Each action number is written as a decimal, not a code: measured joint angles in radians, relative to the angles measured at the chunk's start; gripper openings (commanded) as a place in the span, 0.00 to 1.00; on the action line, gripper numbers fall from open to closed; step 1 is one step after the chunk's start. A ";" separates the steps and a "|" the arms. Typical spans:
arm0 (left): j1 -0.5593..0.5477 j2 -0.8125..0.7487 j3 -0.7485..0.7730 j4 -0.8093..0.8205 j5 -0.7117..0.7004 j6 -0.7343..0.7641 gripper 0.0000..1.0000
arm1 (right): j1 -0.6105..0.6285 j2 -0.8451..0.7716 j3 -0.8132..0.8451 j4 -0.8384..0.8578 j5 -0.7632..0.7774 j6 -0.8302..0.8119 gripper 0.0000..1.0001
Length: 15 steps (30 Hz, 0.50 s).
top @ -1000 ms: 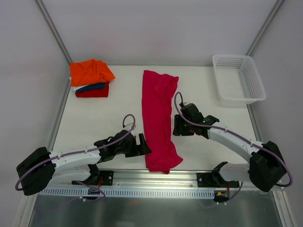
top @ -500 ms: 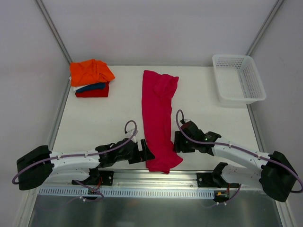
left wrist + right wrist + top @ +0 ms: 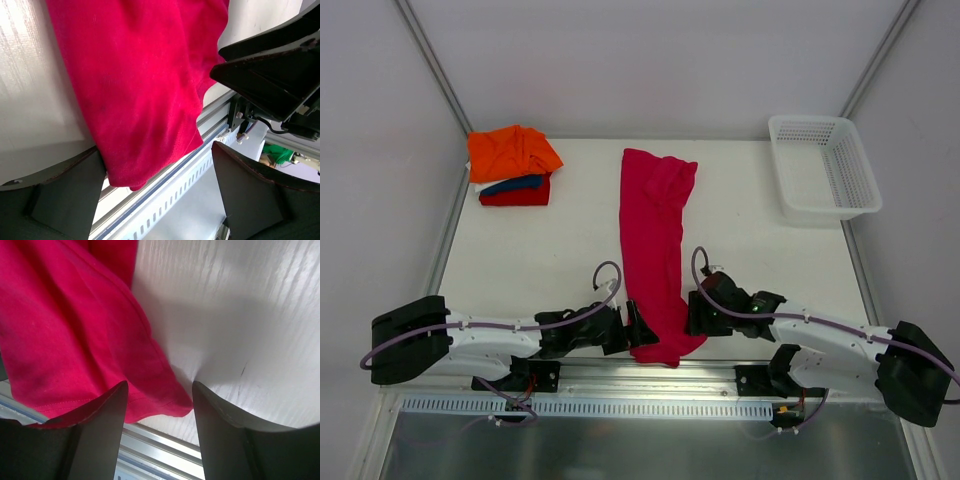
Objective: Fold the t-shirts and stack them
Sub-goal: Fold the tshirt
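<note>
Magenta t-shirt (image 3: 650,240): is lying as a long, narrow folded strip on the worktop (image 3: 540,250), with its near end sitting between the two claws.
Left claw (image 3: 630,328): is standing wide and gripping nothing. In the wrist view (image 3: 157,150) its fingers are straddling the strip's near end (image 3: 135,75), with one finger (image 3: 65,192) at the cloth's edge.
Right claw (image 3: 692,312): is facing the left claw across the strip, with its jaws spread and nothing held. In its own view (image 3: 159,385) the shirt's hemmed corner (image 3: 60,315) is lying between the fingers.
Rail (image 3: 650,375): is running along the worktop edge just on the near side of both claws, right by the strip's end.
Folded t-shirts: are sitting well beyond the left claw in the far left corner, stacked with orange (image 3: 512,150) on top, dark blue (image 3: 515,184) under it and red (image 3: 515,196) at the bottom.
Mesh basket (image 3: 825,165): is standing well beyond the right claw, in the far right corner.
</note>
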State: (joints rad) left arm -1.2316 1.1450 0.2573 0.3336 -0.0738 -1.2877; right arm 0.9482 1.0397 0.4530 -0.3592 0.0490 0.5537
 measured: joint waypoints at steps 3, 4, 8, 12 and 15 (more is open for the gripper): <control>-0.010 0.000 -0.002 0.001 -0.011 -0.016 0.84 | 0.023 0.000 -0.006 0.024 0.003 0.018 0.61; -0.013 0.000 -0.005 0.003 -0.015 -0.022 0.84 | 0.031 0.004 -0.008 0.032 0.005 0.024 0.61; -0.027 -0.003 -0.017 0.016 -0.021 -0.042 0.83 | 0.059 0.026 -0.008 0.079 0.007 0.044 0.61; -0.045 -0.017 -0.036 0.023 -0.034 -0.072 0.73 | 0.089 0.057 0.001 0.117 0.012 0.058 0.61; -0.054 -0.034 -0.058 0.022 -0.039 -0.094 0.68 | 0.108 0.085 0.012 0.139 0.016 0.067 0.61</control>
State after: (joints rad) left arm -1.2854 1.1114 0.1997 0.3557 -0.1127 -1.3815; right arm 1.0557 1.1244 0.4652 -0.2199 0.0647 0.6209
